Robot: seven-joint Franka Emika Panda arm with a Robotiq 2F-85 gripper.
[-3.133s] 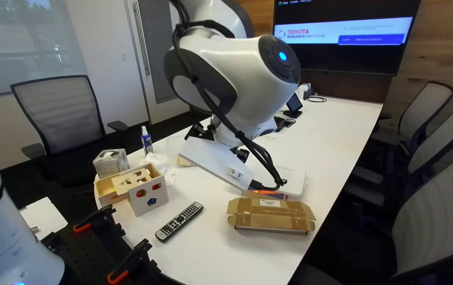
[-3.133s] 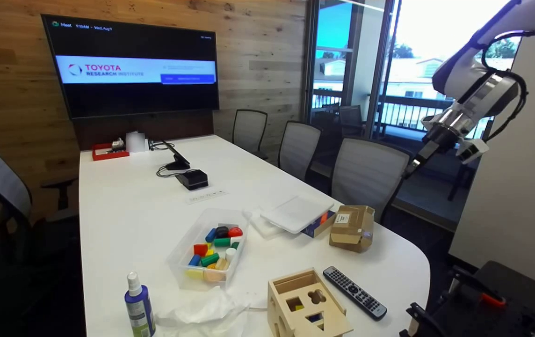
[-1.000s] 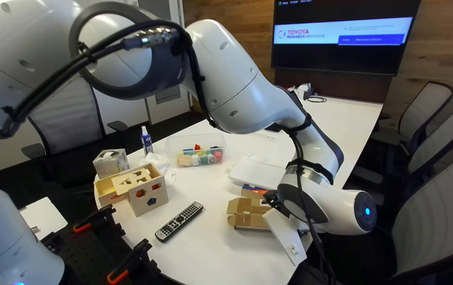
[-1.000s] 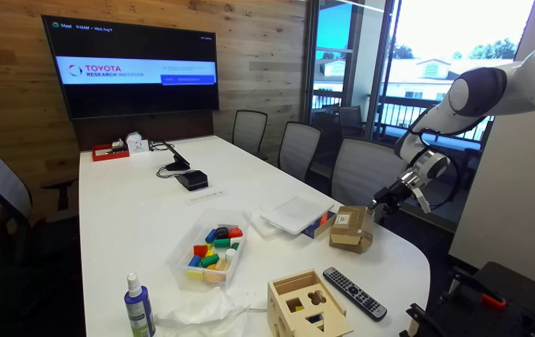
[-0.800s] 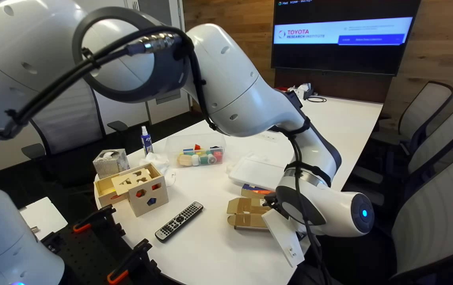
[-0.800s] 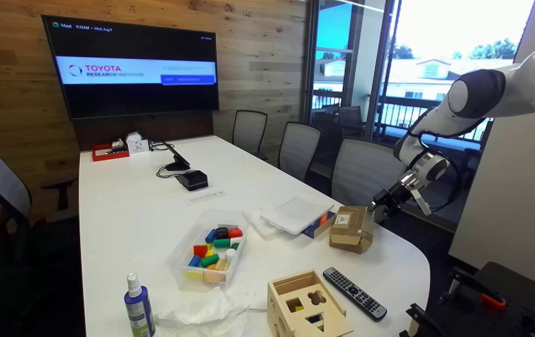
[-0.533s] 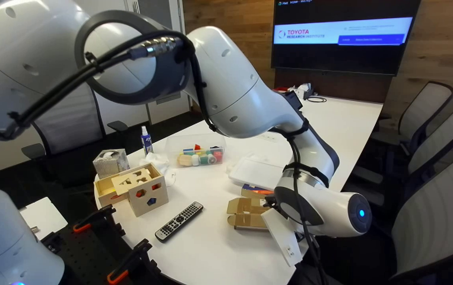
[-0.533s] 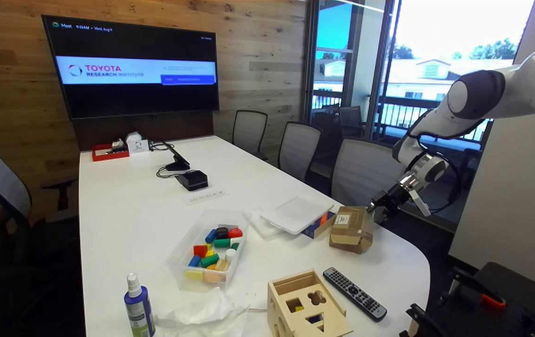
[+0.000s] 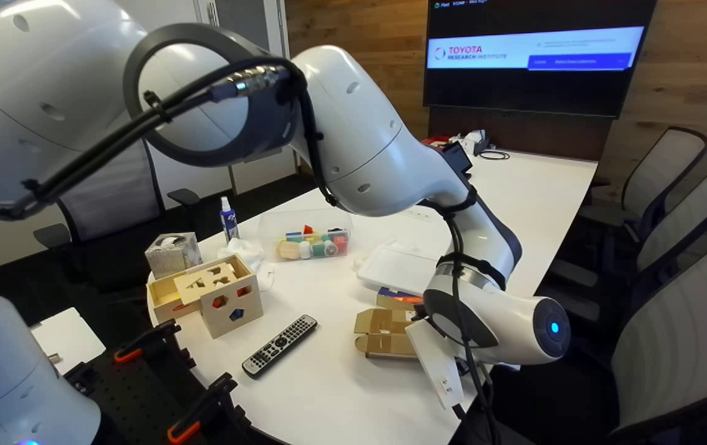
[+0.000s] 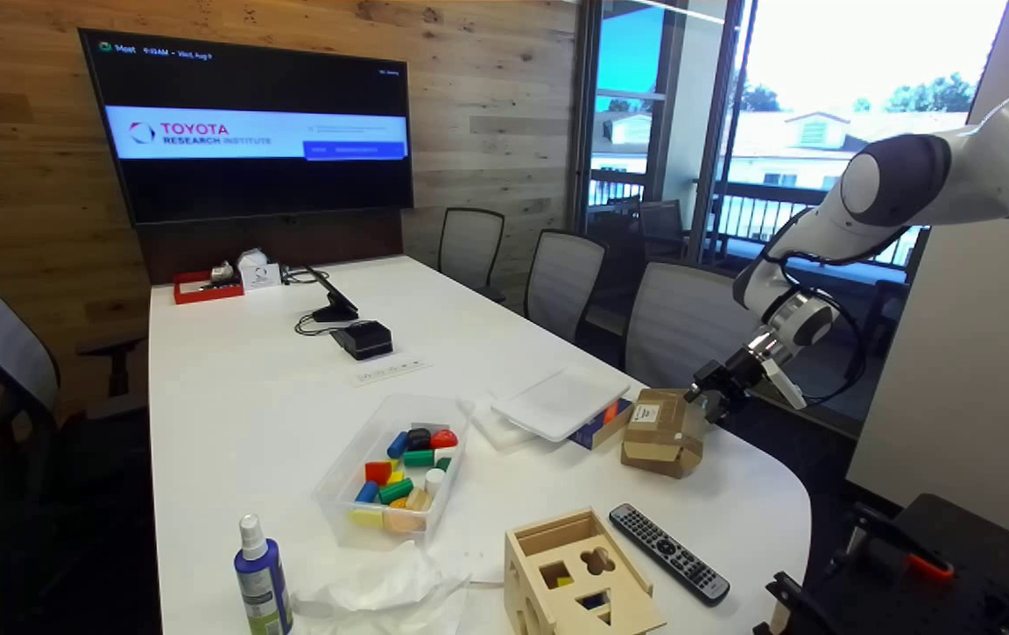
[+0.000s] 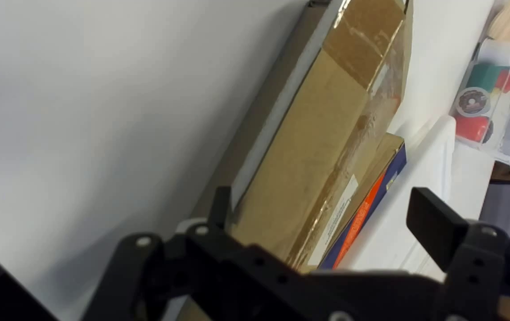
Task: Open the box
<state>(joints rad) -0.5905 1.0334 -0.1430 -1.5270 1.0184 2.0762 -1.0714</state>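
The tan cardboard box (image 9: pixel 384 343) lies on the table near its edge, lid down, with brown tape and a white label on top. It also shows in an exterior view (image 10: pixel 659 432) and fills the middle of the wrist view (image 11: pixel 302 147). My gripper (image 10: pixel 704 404) is at the box's end by the table edge, pointing down at a slant. In the wrist view the gripper (image 11: pixel 322 209) is open, with nothing between its pads. One finger appears close to the lid's front lower edge; contact cannot be told. The arm hides one end of the box in an exterior view.
A blue and orange carton (image 10: pixel 601 422) and a flat white box (image 10: pixel 562 401) sit right behind the box. A remote (image 9: pixel 279 345), a wooden cube with holes (image 9: pixel 230 296) and a clear bin of blocks (image 9: pixel 307 235) are on the table. A chair (image 10: pixel 681 322) stands beside the edge.
Since 3.1 seconds ago the arm has come down to the box's end. Over the last second the gripper has shifted slightly further in over the box. The box has not visibly moved.
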